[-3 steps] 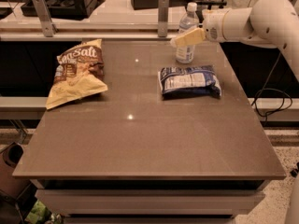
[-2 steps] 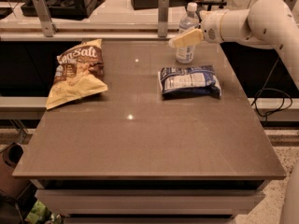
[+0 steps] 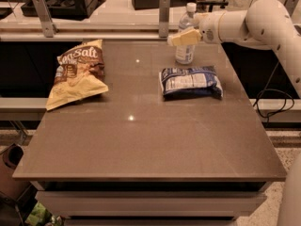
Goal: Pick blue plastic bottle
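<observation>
The blue plastic bottle (image 3: 184, 54) stands upright at the far edge of the table, clear with a white cap and a pale label. My gripper (image 3: 183, 37) reaches in from the right on a white arm (image 3: 244, 22) and sits at the bottle's middle, below its shoulder. Its yellowish tip crosses in front of the bottle and hides its middle. The bottle's base rests on the table.
A flat blue-white snack packet (image 3: 190, 82) lies just in front of the bottle. A brown and yellow chip bag (image 3: 75, 74) lies at the far left. The grey table (image 3: 141, 140) has a rail with metal posts (image 3: 164, 15) behind it. A cable (image 3: 273, 98) hangs at the right.
The gripper has shifted very slightly left at the bottle. The bottle has also shifted very slightly left. Both packets have not moved.
</observation>
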`<state>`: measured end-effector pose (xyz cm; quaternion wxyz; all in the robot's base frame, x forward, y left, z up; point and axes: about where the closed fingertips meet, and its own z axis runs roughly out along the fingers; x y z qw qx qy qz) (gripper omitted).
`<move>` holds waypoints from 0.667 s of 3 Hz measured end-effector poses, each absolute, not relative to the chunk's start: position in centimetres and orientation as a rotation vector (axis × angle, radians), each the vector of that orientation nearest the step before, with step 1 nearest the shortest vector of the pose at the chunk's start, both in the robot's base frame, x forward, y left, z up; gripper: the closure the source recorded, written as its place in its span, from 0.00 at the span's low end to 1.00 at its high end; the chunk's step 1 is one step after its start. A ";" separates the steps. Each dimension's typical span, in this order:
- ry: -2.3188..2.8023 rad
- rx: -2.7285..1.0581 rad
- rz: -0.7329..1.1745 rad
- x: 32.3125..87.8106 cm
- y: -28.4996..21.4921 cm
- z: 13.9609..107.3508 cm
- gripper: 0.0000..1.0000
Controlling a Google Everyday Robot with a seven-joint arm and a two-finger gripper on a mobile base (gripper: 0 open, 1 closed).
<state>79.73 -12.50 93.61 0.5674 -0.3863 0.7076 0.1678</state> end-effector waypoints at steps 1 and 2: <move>1.663 -0.911 0.399 79.8 -12.2 93.5 0.41; 1.663 -0.914 0.403 79.8 -11.9 93.3 0.64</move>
